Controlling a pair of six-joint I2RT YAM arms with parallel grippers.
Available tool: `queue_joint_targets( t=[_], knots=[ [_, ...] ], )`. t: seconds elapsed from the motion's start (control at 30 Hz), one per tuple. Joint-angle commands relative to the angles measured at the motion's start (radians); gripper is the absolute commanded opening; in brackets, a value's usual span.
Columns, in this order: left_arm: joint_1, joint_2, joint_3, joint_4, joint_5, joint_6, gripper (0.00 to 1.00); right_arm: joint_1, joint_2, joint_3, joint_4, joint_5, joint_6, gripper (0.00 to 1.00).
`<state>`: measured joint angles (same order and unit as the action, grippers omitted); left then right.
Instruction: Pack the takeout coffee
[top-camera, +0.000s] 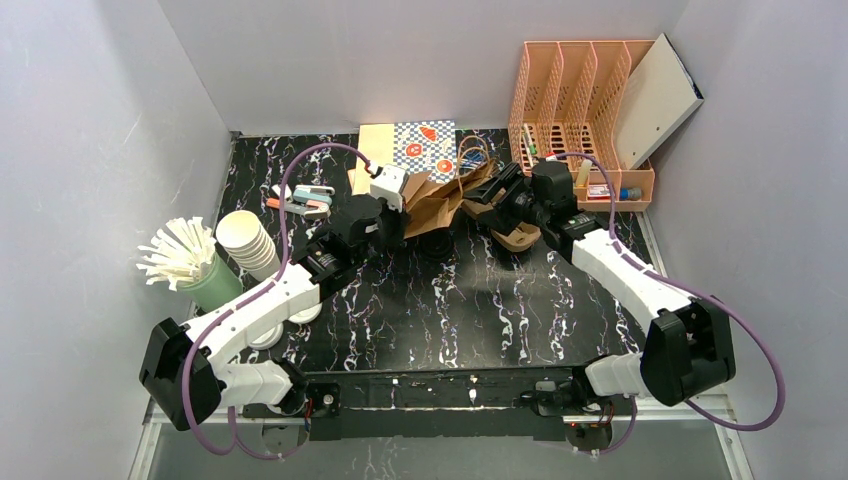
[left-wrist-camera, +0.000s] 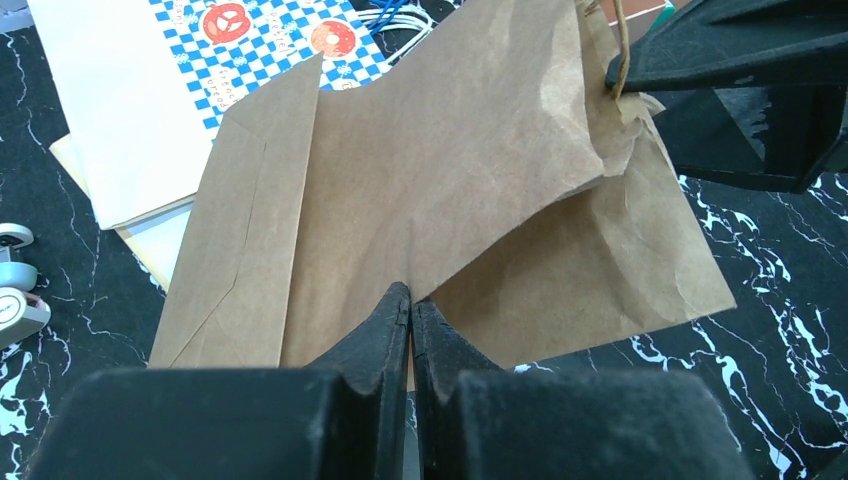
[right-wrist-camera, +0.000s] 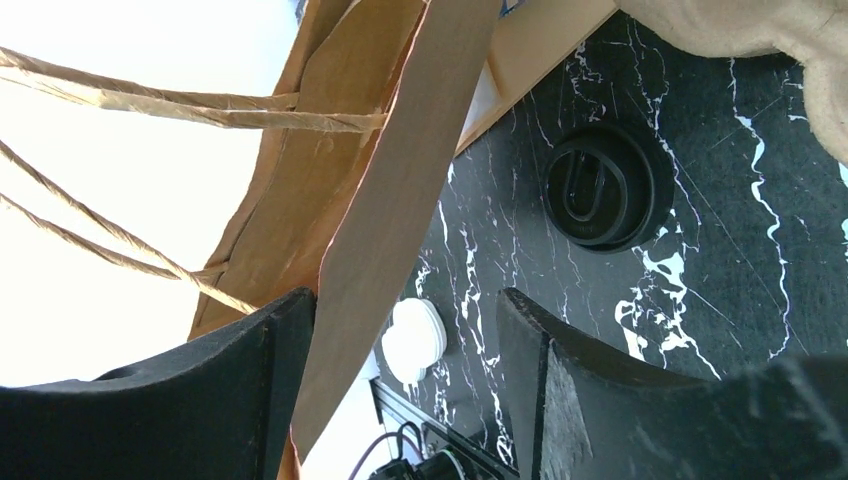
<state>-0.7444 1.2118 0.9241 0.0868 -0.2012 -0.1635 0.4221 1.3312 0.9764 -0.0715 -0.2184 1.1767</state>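
Note:
A brown paper bag (top-camera: 440, 200) with twine handles is held up crumpled over the middle back of the table. My left gripper (top-camera: 412, 222) is shut on the bag's folded edge (left-wrist-camera: 430, 200); its fingers meet on the paper in the left wrist view (left-wrist-camera: 411, 300). My right gripper (top-camera: 492, 195) is open at the bag's mouth, with one bag wall (right-wrist-camera: 390, 200) between its fingers (right-wrist-camera: 405, 300), close to the left one. Two round white lids (top-camera: 303, 313) of the takeout coffee show partly under my left arm; their cup sides are hidden. They also show far off in the right wrist view (right-wrist-camera: 415, 340).
A stack of lidless cream cups (top-camera: 248, 240) and a green cup of white sticks (top-camera: 195, 265) stand at the left. A loose black lid (right-wrist-camera: 598, 185) lies by the bag. A pulp cup carrier (top-camera: 517, 237), checkered papers (top-camera: 425, 145) and a peach file rack (top-camera: 580, 100) are at the back.

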Motion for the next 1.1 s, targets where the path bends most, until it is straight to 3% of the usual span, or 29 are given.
queue_joint_targets(
  t=[0.0, 0.13, 0.3, 0.47, 0.6, 0.7, 0.9, 1.0, 1.07],
  knots=[
    [-0.003, -0.04, -0.005, 0.012, 0.038, -0.023, 0.0, 0.009, 0.019, 0.022, 0.047, 0.022, 0.041, 0.74],
    [-0.003, -0.039, -0.001, 0.0, 0.029, -0.018, 0.0, 0.009, -0.005, 0.016, 0.052, 0.045, 0.04, 0.75],
    [-0.003, -0.037, 0.002, -0.004, 0.039, -0.023, 0.0, 0.009, -0.089, -0.031, 0.024, 0.185, 0.068, 0.77],
    [-0.003, -0.042, -0.012, -0.001, 0.021, -0.015, 0.0, 0.004, -0.123, -0.076, 0.045, 0.261, 0.111, 0.72],
    [-0.003, -0.036, -0.014, 0.004, 0.026, -0.014, 0.0, -0.001, -0.082, -0.064, 0.058, 0.227, 0.117, 0.68],
    [-0.003, -0.035, -0.021, 0.016, 0.028, -0.015, 0.0, -0.003, -0.036, -0.038, 0.062, 0.168, 0.11, 0.59],
    [-0.003, -0.043, -0.036, 0.028, 0.065, -0.01, 0.0, -0.002, 0.023, -0.022, 0.157, 0.084, 0.108, 0.56],
    [-0.003, -0.053, -0.054, 0.051, 0.109, -0.002, 0.07, -0.003, 0.042, -0.014, 0.154, 0.053, 0.09, 0.38],
    [-0.003, -0.057, -0.064, 0.062, 0.13, -0.005, 0.29, -0.004, 0.041, -0.021, 0.151, 0.037, 0.073, 0.22]
  ],
)
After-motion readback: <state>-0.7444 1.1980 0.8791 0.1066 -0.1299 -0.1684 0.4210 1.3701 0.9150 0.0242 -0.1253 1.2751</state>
